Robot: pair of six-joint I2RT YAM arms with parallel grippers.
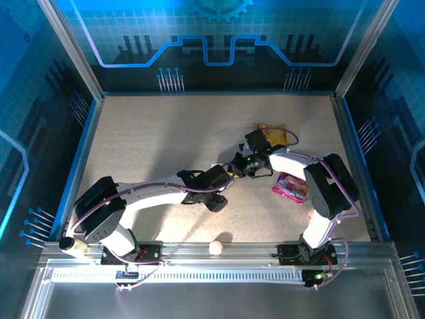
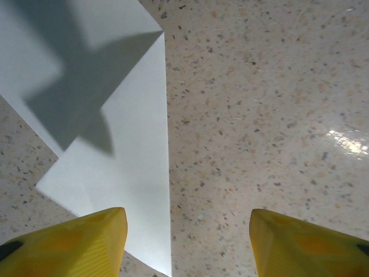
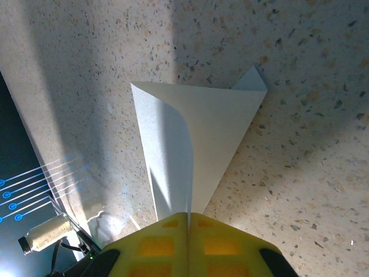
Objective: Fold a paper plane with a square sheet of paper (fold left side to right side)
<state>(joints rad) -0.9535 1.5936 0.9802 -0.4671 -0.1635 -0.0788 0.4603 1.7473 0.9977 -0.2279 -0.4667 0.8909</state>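
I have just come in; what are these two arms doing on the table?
Both arms meet in the middle over a folded white sheet of paper. The right pincer is shut on its narrow end; the rest lies on the table. The left pincer hangs open just above the sheet, gripping nothing. A yellow snack packet and a pink wrapper lie beside the right arm.

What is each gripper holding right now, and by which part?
Right gripper pinches the folded paper at its narrow end; left gripper, open, holds nothing.
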